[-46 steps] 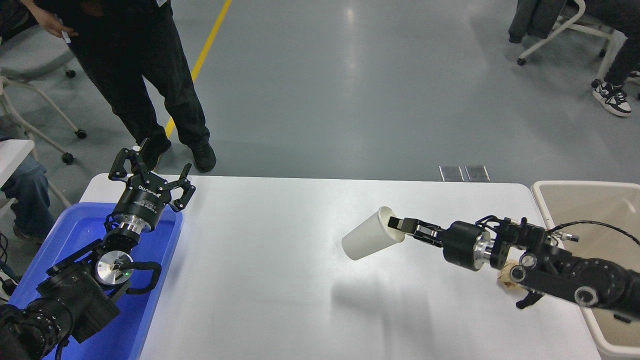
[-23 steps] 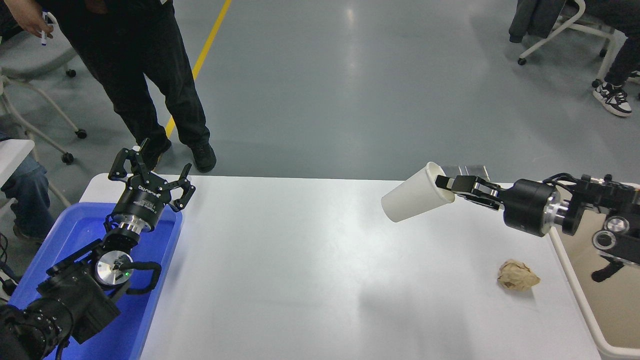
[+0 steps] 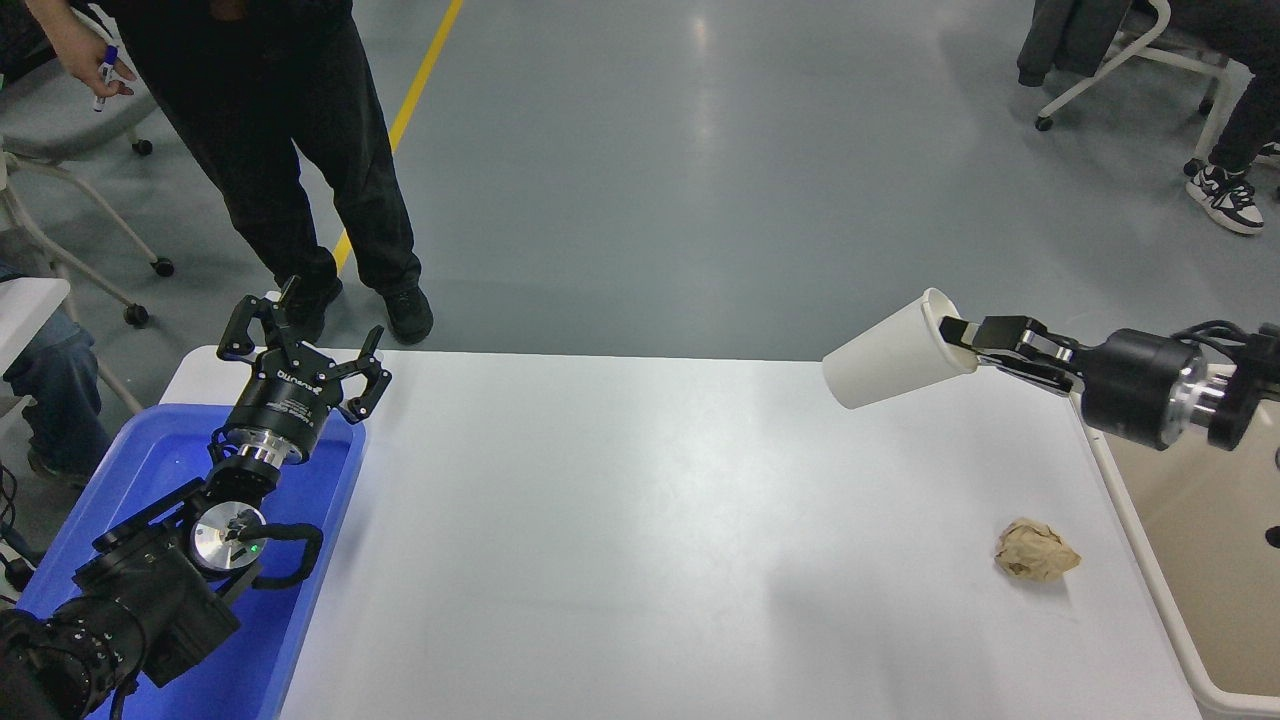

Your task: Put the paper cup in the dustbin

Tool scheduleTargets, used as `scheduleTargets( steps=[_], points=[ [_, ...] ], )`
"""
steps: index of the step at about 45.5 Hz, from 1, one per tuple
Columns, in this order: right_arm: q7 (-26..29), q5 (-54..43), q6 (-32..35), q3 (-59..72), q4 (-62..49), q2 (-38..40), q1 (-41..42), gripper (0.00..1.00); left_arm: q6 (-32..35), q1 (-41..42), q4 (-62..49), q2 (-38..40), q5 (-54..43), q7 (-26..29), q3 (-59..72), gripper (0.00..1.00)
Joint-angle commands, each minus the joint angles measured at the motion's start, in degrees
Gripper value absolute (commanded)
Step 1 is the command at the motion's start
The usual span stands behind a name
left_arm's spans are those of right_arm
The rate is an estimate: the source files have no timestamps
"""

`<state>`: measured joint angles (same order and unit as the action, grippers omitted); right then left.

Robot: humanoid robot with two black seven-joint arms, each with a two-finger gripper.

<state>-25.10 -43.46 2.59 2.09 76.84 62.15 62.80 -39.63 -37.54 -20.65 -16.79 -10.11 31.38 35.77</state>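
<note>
Paper cup: You have the paper cup (image 3: 897, 350) lifted clear of the worktop (image 3: 640, 520), lying on its side in the air over the far right part of it, base pointing left and mouth turned toward the arm.

Right gripper: The right gripper (image 3: 962, 333) is clamped on the cup's rim, one finger inside the mouth and the other on the outer wall. That pinch is why the cup hangs sideways off the fingertips instead of sitting upright; the wall looks thin, so you can expect it to flex where it is held.

Dustbin: The dustbin (image 3: 1160, 590) stands against the worktop's right edge, its beige inside open to the top. The wrist is already above its near rim, but the cup itself is not yet over the opening, so judge the carry as unfinished.

Next move: You will likely need to bring the cup further right until it is fully over the bin before releasing, otherwise it may land on the rim or the worktop.

Brown paper ball: A crumpled brown paper ball (image 3: 1036, 551) lies on the worktop near the bin, well below the cup and apart from it.

Left gripper: The left gripper (image 3: 303, 342) is parked with fingers spread, holding nothing, above the far end of the blue tray (image 3: 300, 620).

Bystander: A person (image 3: 270, 140) stands beyond the far left corner, away from your path.
</note>
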Motion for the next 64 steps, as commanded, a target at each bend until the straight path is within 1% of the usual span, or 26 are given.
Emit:
scheduleTargets(
  steps=[1,10,17,36,47,51,55,61,62,64],
  points=[
    [-2.94,7.42,5.05,0.11,-9.42,3.33,-0.93,0.00,0.00,0.02,0.00,0.00,0.00,0.00,0.00,1.00],
    [-4.96,14.71,10.94,0.11,-22.24,3.07,-2.68,0.00,0.08,0.02,0.00,0.00,-0.09,0.00,-0.09,1.00],
    [-5.93,18.06,14.37,0.02,-31.74,2.10,-5.93,0.00,0.08,0.02,0.00,0.00,-0.09,0.00,0.00,1.00],
    [-6.28,27.10,14.64,-0.24,-43.52,-0.18,-16.48,0.00,0.08,0.01,0.00,0.00,-0.09,0.00,-0.09,1.00],
    [-5.05,34.49,14.64,-0.59,-54.68,-6.15,-22.63,0.00,0.08,0.02,0.00,0.00,-0.09,0.00,-0.09,1.00],
    [-3.03,37.74,14.55,-0.94,-57.85,-8.79,-24.57,0.00,0.08,-0.07,0.00,0.00,-0.09,0.09,-0.09,1.00],
    [0.22,42.13,14.29,-1.03,-61.01,-11.78,-26.06,0.00,0.08,-0.07,0.00,0.00,-0.09,0.00,-0.09,1.00],
    [6.63,50.13,13.58,-1.38,-66.29,-16.79,-27.29,0.00,0.08,-0.07,0.00,0.00,-0.09,0.09,-0.09,1.00],
    [9.25,52.14,13.06,-1.99,-67.69,-18.19,-27.64,0.00,0.08,-0.07,0.00,0.00,-0.09,0.09,0.00,1.00],
    [12.16,53.73,11.57,-3.22,-68.84,-19.60,-27.91,0.00,0.08,-0.07,0.00,0.00,-0.09,0.09,-0.09,1.00]
  ],
)
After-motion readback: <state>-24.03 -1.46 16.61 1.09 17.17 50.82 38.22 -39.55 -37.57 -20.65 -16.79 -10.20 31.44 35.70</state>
